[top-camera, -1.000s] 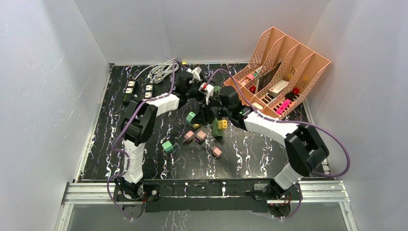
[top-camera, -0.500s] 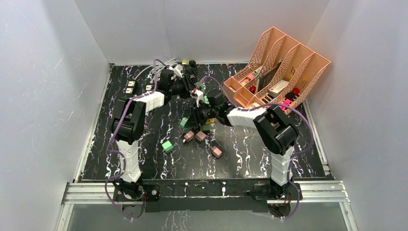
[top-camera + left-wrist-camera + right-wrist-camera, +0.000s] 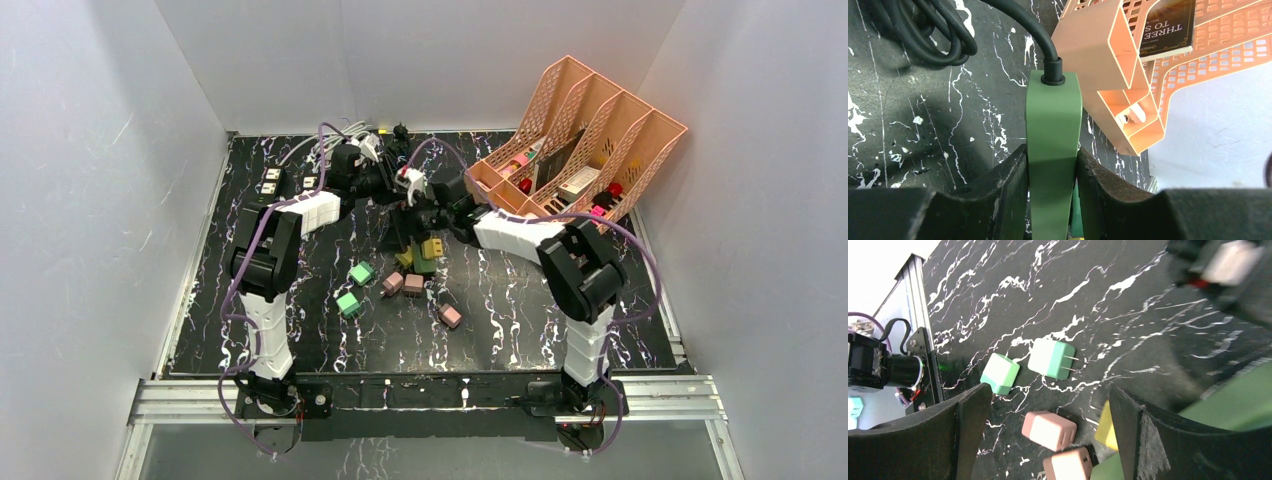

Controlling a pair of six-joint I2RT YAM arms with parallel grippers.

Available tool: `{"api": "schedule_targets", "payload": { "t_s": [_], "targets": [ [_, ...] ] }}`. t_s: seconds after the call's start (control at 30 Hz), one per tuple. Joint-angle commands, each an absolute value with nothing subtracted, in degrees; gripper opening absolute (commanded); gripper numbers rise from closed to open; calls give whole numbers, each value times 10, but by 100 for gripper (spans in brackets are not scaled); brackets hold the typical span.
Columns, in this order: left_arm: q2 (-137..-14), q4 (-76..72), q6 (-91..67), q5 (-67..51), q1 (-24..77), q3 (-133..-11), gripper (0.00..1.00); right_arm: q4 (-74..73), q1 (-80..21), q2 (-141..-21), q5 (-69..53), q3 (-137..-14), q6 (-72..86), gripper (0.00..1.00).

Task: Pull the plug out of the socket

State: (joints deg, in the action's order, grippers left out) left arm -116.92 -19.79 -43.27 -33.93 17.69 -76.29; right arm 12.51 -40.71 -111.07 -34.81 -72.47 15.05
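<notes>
Between left gripper (image 3: pixel 1052 165) fingers (image 3: pixel 1005 175): green socket strip (image 3: pixel 1053 115), clamped on both flanks.
Black cable (image 3: pixel 1020 22) leaves its far end; orange file rack (image 3: pixel 1098 45) just beyond, toward the back of the table (image 3: pixel 923 125). Alongside, right gripper (image 3: pixel 1048 415) spread wide, holding nothing; yellow plug (image 3: pixel 1106 426) beside one finger; green plugs (image 3: pixel 1050 358) and pink plugs (image 3: pixel 1049 430) loose on the tabletop.
</notes>
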Motion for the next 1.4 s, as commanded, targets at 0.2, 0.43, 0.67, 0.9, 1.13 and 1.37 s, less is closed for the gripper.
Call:
{"api": "schedule_targets", "payload": {
  "t_s": [0.2,0.43,0.67,0.9,1.13,1.37],
  "targets": [
    [-1151,-301,-489,-354,189,-768,0,75,-312,-907,-145,-722,119,97],
    [-1160,-306,-499,-334,209,-778,0,-10,-296,-958,-122,-763,121,90],
    [-1161,-304,-503,-316,214,-786,0,-41,-296,-1007,-120,-783,128,84],
    [-1169,-307,-511,-308,214,-796,0,-46,-296,-1041,-126,-784,126,68],
    [-1186,-317,-521,-306,214,-819,0,-56,-296,-1043,-101,-815,105,0],
    [-1177,-314,-519,-229,193,-843,0,-92,-298,-1062,-107,-951,41,0]
  ]
}}
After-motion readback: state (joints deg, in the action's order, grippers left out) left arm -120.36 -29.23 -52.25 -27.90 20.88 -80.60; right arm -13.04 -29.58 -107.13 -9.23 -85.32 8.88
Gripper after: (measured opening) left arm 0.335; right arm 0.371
